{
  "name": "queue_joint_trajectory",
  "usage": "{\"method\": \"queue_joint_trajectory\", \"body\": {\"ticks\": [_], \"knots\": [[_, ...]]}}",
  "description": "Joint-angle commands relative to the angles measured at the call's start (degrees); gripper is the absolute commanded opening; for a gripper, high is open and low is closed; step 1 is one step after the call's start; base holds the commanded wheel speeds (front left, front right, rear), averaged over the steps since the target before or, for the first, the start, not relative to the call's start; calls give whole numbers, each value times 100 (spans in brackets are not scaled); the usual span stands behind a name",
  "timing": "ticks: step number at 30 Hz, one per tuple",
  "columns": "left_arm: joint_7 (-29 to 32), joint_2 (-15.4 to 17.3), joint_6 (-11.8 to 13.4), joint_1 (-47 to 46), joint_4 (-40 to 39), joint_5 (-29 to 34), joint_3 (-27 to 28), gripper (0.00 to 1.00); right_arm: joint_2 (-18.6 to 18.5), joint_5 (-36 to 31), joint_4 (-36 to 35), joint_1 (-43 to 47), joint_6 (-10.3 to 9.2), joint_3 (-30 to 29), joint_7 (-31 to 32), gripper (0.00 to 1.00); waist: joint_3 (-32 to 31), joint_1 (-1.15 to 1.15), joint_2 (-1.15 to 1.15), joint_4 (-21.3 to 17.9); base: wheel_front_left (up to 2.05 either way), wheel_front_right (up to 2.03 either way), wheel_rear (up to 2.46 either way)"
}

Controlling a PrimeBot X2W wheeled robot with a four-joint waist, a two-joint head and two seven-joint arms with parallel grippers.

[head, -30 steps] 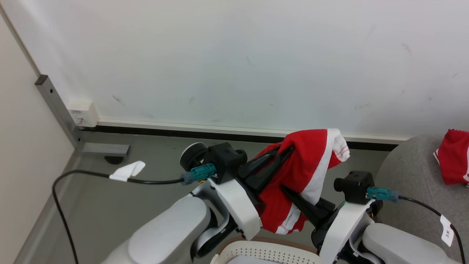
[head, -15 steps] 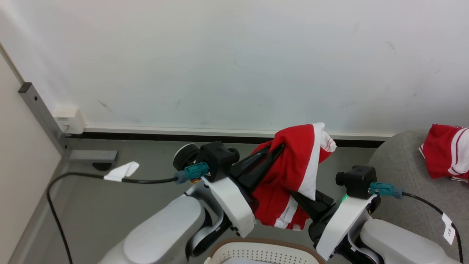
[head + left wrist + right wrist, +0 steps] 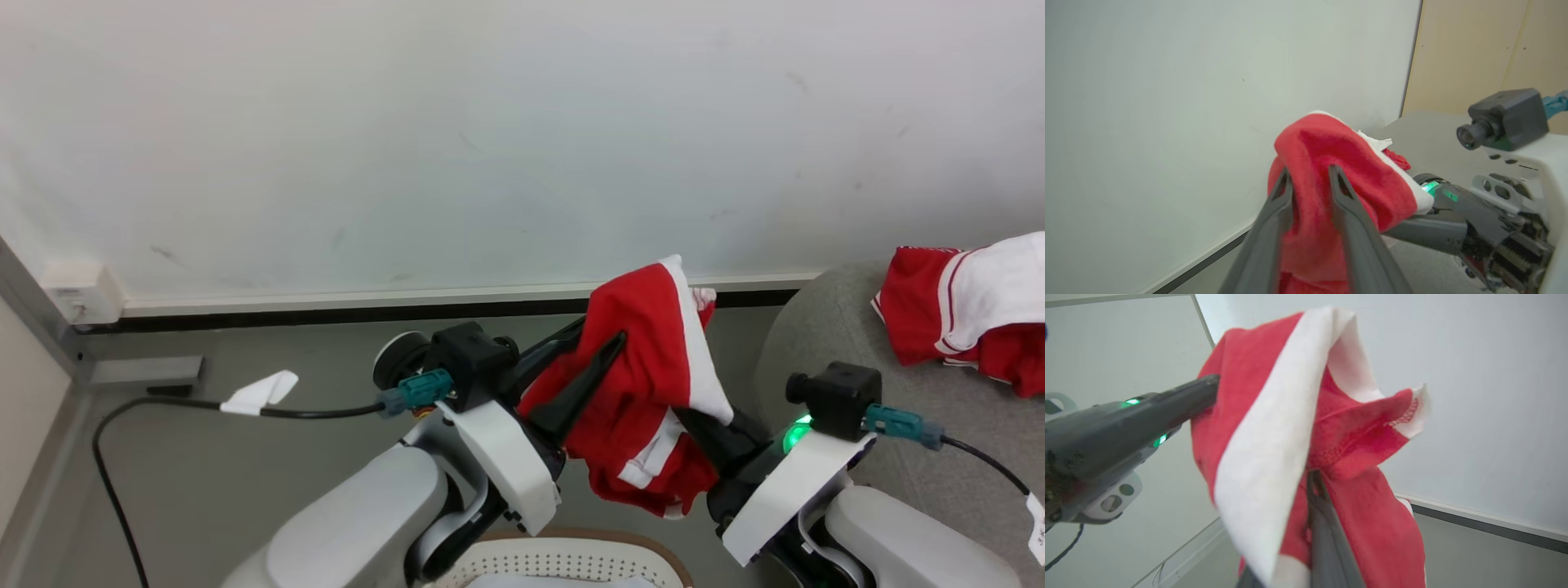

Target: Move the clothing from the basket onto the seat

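My left jaws are opening on a red garment (image 3: 645, 384) with a white stripe. In the left wrist view, red cloth is loose in the widening gap between my two fingers (image 3: 1280, 212). My right jaws are buried under the same piece. The right wrist view shows one finger running up into the folds with the white panel draped across it, and I cannot tell whether that side is gripping or merely carrying the cloth. The garment hangs bunched between my two arms, clear of the floor (image 3: 245, 457). It is above the far side of the basket (image 3: 571, 562), which sits near me at the bottom of the head view.

The seat (image 3: 980, 400) is to the right, its grey rounded edge just beyond my right wrist. Other clothing (image 3: 931, 310), red with white panels, lies on it toward the far right, so I judge part of the job done. The piece I hold is out of the basket but not yet over the seat, though it is near the seat's left edge. What remains for it, as I read it, is a carry rightward and a release. Something pale shows inside the basket at the very bottom edge, too little to say whether more clothing waits there. So I cannot say how many trips are left.
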Motion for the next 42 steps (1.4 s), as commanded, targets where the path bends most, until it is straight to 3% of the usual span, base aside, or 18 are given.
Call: {"method": "queue_joint_trajectory", "body": {"ticks": [1,30,42], "knots": [[-69,1,10,107,-22,-78,12,100,-58,-118,-53,144,-13,-222,-21,0,43,0,0,-108,0,0,0],[-412,374,150,402,-577,159,-20,100,-54,-1911,-765,1432,-13,-2998,-22,0,695,0,0,-2154,0,0,0],[-487,265,191,574,-514,273,-171,100,16,-2292,-1054,2050,-13,-3652,-22,0,731,0,0,-2498,0,0,0]]}}
